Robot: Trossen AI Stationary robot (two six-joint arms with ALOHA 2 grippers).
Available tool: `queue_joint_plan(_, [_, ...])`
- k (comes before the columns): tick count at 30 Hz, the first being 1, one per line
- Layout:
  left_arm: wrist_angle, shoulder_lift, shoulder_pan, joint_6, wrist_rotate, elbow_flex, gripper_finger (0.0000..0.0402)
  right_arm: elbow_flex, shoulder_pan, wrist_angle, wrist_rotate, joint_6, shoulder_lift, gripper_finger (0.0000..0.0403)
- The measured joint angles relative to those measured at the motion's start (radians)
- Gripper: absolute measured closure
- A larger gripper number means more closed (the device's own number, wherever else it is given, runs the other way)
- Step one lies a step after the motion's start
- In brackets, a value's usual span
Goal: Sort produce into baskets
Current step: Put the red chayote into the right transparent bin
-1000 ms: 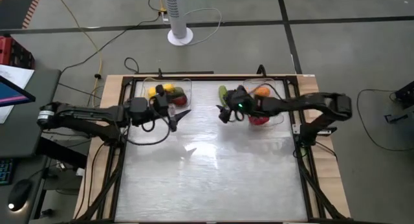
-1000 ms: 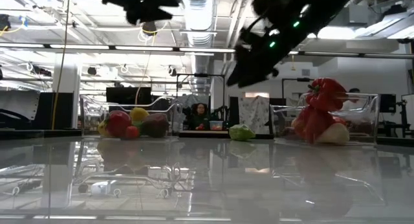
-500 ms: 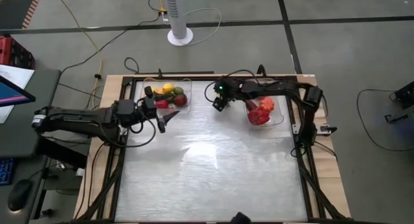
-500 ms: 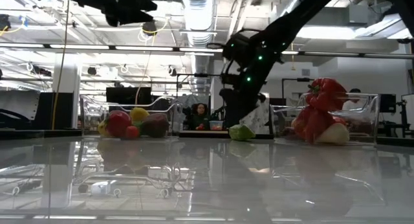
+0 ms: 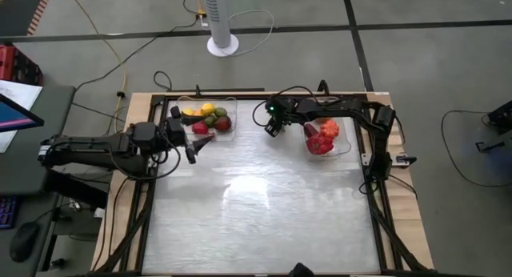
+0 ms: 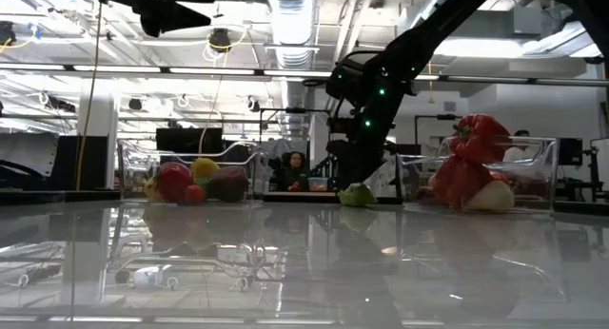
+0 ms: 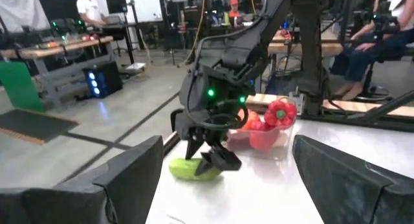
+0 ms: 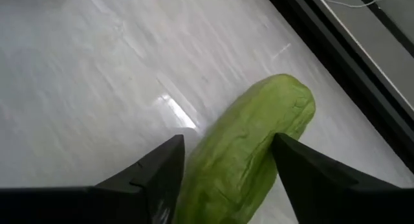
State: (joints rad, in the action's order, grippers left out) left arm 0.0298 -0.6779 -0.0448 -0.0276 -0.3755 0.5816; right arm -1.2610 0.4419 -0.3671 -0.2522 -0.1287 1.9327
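Observation:
A green cucumber (image 8: pixel 252 153) lies on its side on the table near the far edge, between the two clear baskets; it also shows in the low view (image 6: pixel 357 194). My right gripper (image 5: pixel 274 128) is low over it, pointing down and open, with one finger on either side of it. My left gripper (image 5: pixel 194 151) is open and empty above the table, just in front of the left basket (image 5: pixel 228 129). That basket holds yellow, green, red and dark pieces. The right basket (image 5: pixel 346 141) holds a red pepper (image 5: pixel 323 138) and an orange piece. My right gripper's fingers (image 8: pixel 162 169) straddle the cucumber's middle part (image 8: pixel 239 166) from above and lie across it. The cucumber rests on the table. I cannot tell whether the fingers touch it.
A black frame (image 5: pixel 264 94) runs along the table's far edge, close behind the cucumber. A person sits in the room beyond the table (image 6: pixel 295 167). The white tabletop (image 5: pixel 264 205) stretches toward the near edge.
My right gripper has gone from beside the right basket toward the far edge and down, and now stands over the cucumber with its fingers either side of it. My left gripper has drawn back toward the table's left edge. The cucumber has stayed in place.

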Motion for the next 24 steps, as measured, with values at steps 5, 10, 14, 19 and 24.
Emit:
queue_joint_plan(5, [-0.044, 0.046, 0.000, 0.036, 0.008, 0.000, 0.0070, 0.003, -0.022, -0.008, -0.072, 0.002, -0.007, 0.0163])
queue_joint_plan(10, [-0.070, 0.078, 0.000, 0.034, 0.007, 0.000, 0.0070, 0.003, -0.060, 0.030, -0.099, 0.021, -0.069, 0.0154])
queue_joint_plan(14, [-0.080, 0.089, 0.000, 0.032, 0.007, 0.000, 0.0070, 0.002, -0.059, 0.018, -0.106, 0.023, -0.094, 0.0136])
queue_joint_plan(19, [-0.083, 0.088, 0.000, 0.033, 0.007, 0.000, 0.0070, 0.002, -0.038, 0.004, -0.090, 0.028, -0.068, 0.0109])
queue_joint_plan(24, [-0.085, 0.088, 0.000, 0.043, 0.007, 0.000, 0.0070, 0.003, -0.025, 0.003, -0.074, 0.020, -0.005, 0.0072])
